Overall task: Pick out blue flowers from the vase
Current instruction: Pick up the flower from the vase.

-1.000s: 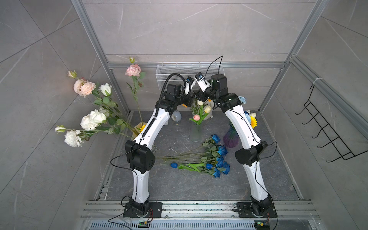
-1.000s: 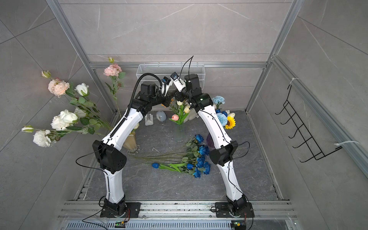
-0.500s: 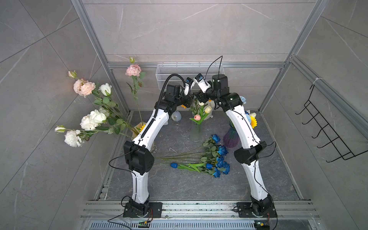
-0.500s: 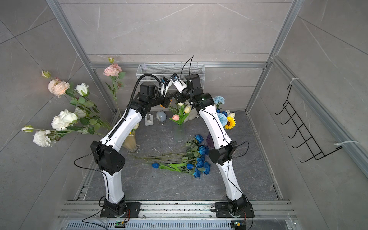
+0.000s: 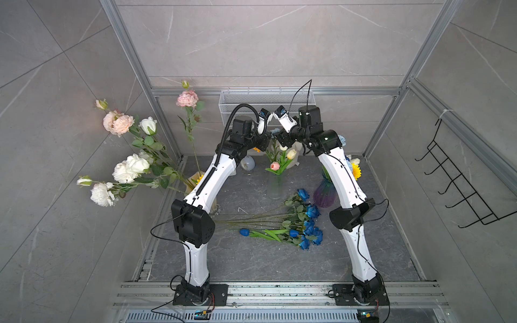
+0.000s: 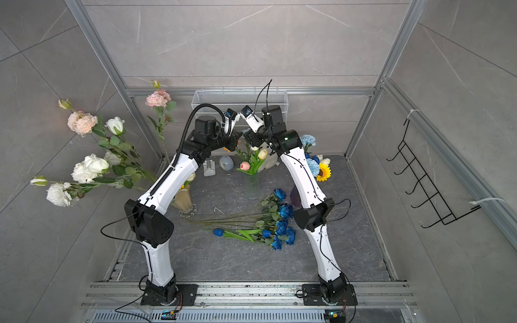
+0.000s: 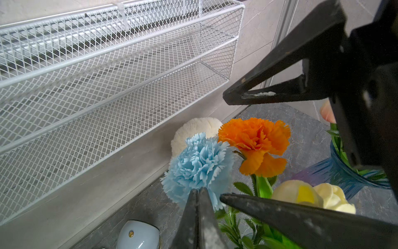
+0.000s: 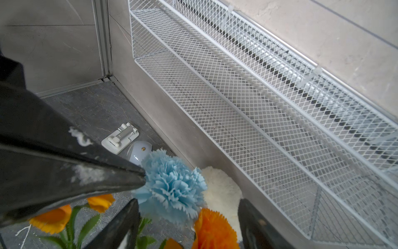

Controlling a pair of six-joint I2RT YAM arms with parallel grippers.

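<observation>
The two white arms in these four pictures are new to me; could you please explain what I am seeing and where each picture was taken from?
They are two robot arms, each ending in a two-fingered gripper. Both top views look down on the whole booth; the other two come from cameras on the wrists. On the grey floor lie blue flowers; a clear vase behind them holds more stems. Above it, the left gripper is shut, its tip against a pale blue carnation, apparently holding nothing. The right gripper is open, an orange carnation seemingly between its fingers.
</observation>
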